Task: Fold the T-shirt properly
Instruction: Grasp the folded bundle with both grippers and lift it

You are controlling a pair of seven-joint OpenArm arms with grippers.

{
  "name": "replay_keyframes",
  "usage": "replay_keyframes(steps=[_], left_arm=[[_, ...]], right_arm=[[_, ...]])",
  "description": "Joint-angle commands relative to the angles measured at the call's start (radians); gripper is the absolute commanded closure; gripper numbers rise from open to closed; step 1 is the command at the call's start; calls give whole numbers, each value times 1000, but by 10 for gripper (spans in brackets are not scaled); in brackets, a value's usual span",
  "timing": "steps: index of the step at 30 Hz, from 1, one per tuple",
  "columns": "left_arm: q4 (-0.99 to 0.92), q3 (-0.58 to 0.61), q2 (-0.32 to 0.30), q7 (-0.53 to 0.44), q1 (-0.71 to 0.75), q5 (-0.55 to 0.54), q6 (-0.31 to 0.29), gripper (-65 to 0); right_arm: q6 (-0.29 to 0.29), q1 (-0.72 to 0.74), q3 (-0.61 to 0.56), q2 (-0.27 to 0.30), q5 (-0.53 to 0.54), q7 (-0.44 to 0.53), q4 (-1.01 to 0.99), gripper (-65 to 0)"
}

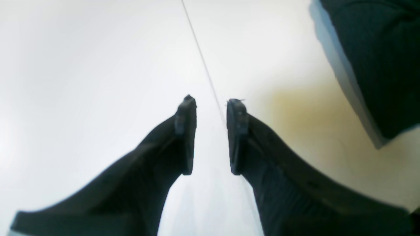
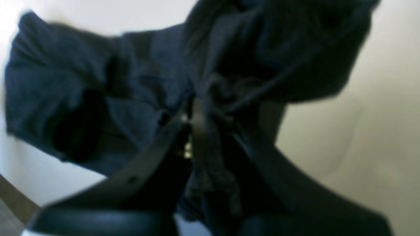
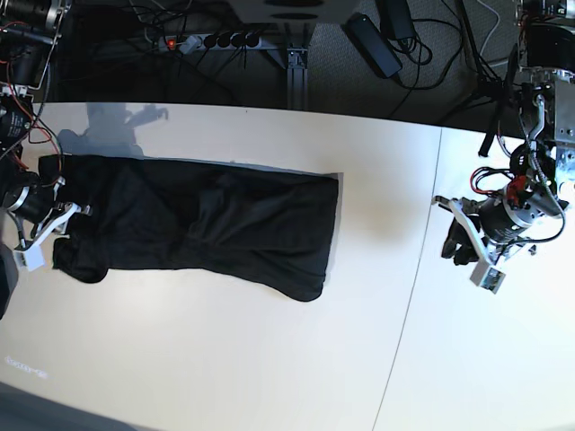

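Right gripper (image 2: 197,131): jaws closed on a bunch of black cloth at the shirt's end; the wrist view shows fabric pinched between the fingers, blurred.
Left gripper (image 1: 210,137): jaws partly apart, nothing between them; it hangs over bare table, well apart from the shirt.
Table (image 3: 269,359): white top, with a seam (image 3: 413,269) running front to back between the shirt and the left gripper.
T-shirt (image 3: 216,224): black, lying as a long band across the table on the right arm's side. Plain side up; no print is visible. The end near the seam lies flat with a straight edge; the gripped end is rumpled, and creases cross the middle.
Step in hand: judged to be a crosswise fold, with the shirt already narrowed to a band and one end held for carrying over.
Next move: probably lift the gripped end and bring it across toward the free end. This calls for the held layers to stay together and for the free end to stay put; the left gripper is not placed to pin or catch that edge.
Risk: the bunched grip may drag wrinkles into the fold.
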Motion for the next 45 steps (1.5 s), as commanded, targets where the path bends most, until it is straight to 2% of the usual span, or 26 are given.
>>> replay_keyframes(steps=[1,7,12,19,23,28,32,34,41,45], left_arm=[[11,-4,3,-18,2,-10,15,-164],[-32,15,76,-26,63,-9,14,-164],[-153,33,180,-99,57,16,14,-164],[-195,34,300,-95,39,22,12,-164],[-209,65,340,-95,36,41,11,-164],[-278,198,360,-146,26,119,12,-164],[-349,306,365,-194,-7,133,14,-163],[-375,334,388,-194,-24,134,16,-163],[-411,355,511,-193,-53,194,16,-164],[-411,355,527,-193,-53,212,16,-164]], right_arm=[[47,36,8,21,23,18,18,0],[47,161,-37,22,7,7,19,0],[47,239,-86,22,-16,8,19,0],[47,307,-217,21,-46,11,18,0],[47,342,-311,21,-53,12,18,0],[46,391,-392,16,-76,15,19,0],[46,446,-435,-19,-98,5,19,0],[46,464,-467,-36,-98,4,19,0],[46,491,-622,-123,-120,-28,19,0],[46,488,-723,-148,-138,-71,19,0]])
